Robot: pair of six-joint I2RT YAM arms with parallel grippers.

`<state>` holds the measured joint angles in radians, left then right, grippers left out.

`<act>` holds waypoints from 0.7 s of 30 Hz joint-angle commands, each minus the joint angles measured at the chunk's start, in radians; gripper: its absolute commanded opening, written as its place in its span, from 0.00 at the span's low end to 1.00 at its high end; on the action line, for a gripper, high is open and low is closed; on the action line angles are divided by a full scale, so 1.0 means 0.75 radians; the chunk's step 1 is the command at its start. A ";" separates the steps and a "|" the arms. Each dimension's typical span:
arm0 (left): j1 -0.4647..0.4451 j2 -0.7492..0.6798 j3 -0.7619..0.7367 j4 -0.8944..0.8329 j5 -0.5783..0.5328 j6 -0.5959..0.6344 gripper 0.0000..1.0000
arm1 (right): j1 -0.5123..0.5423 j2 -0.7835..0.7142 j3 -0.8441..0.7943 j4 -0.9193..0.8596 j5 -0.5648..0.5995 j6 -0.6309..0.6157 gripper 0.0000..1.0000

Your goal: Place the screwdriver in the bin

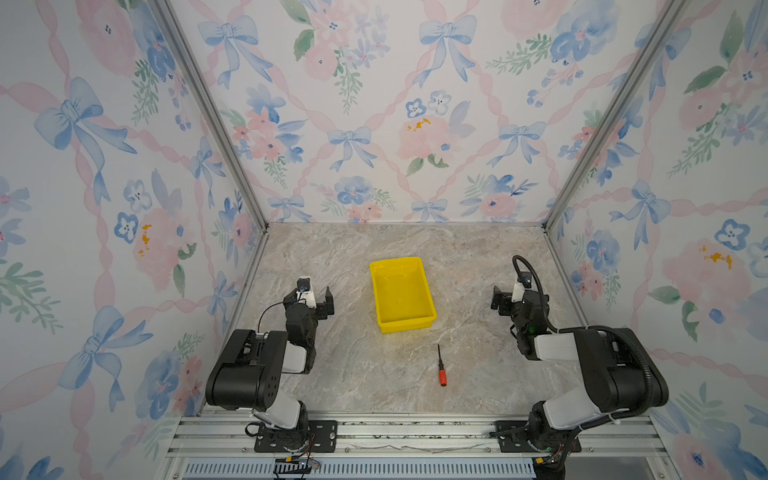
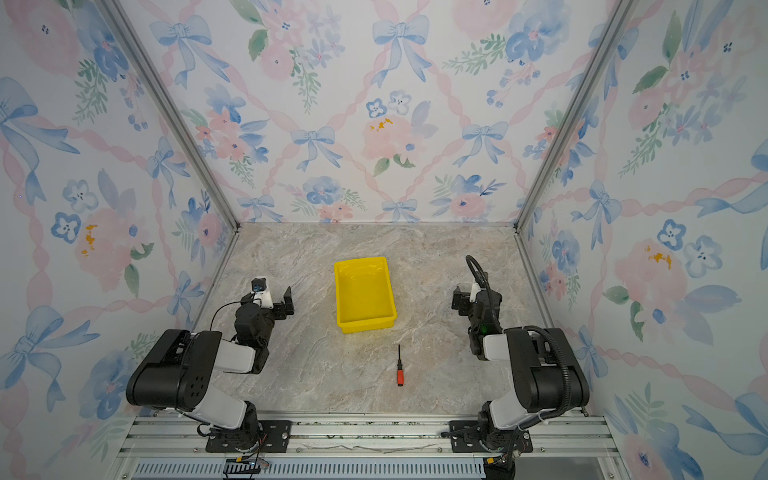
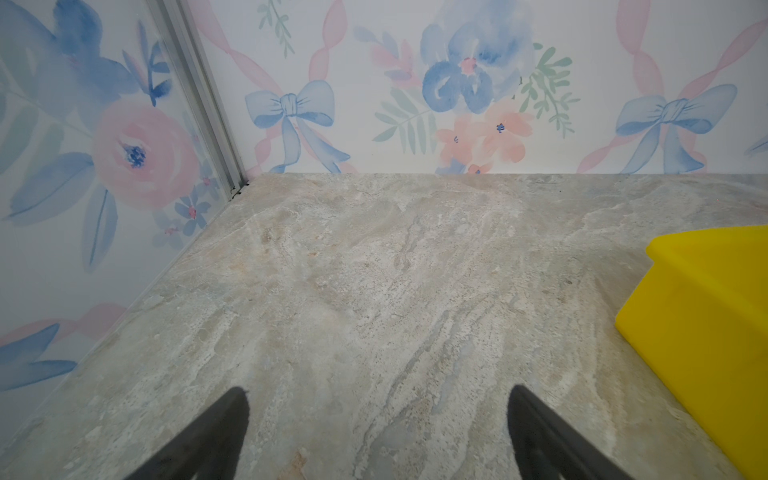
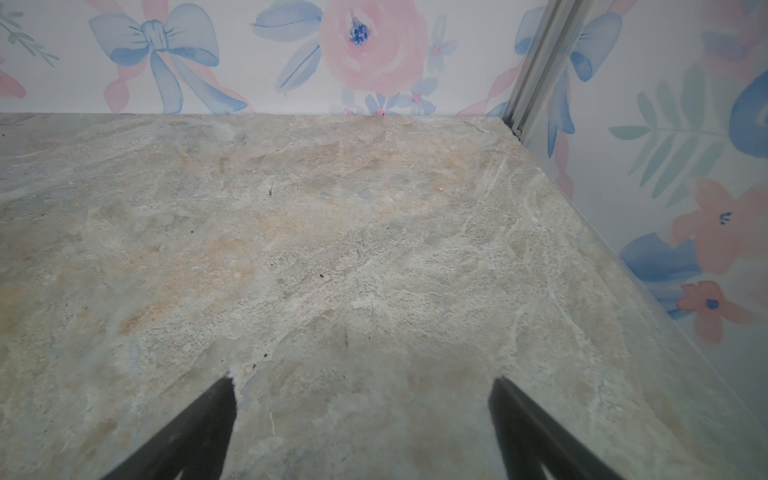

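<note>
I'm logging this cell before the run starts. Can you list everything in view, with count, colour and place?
bin: one, bright yellow, mid-table, empty.
screwdriver: one, orange-red handle and black shaft, flat on the table on the camera side of the bin, not touching it.
table: one, beige-grey marble pattern.
walls: three, floral paper with blue bows, around the table.
rail: one, silver, front edge.
left gripper: one, black, open, left of the bin.
right gripper: one, black, open, right of the bin.
</note>
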<state>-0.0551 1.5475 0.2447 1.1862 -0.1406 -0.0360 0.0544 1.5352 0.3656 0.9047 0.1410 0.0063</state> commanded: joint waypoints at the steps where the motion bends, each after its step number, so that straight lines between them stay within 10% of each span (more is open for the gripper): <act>1: 0.008 -0.060 -0.028 0.002 0.005 0.021 0.98 | 0.005 -0.065 -0.075 0.143 -0.018 -0.011 0.97; 21: -0.074 -0.459 -0.041 -0.566 -0.179 -0.088 0.98 | 0.011 -0.631 -0.146 -0.493 0.046 0.050 0.97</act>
<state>-0.1070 1.1950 0.2054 0.8112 -0.2546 -0.0795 0.0544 1.0500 0.2489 0.6140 0.1654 0.0368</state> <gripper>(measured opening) 0.975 0.968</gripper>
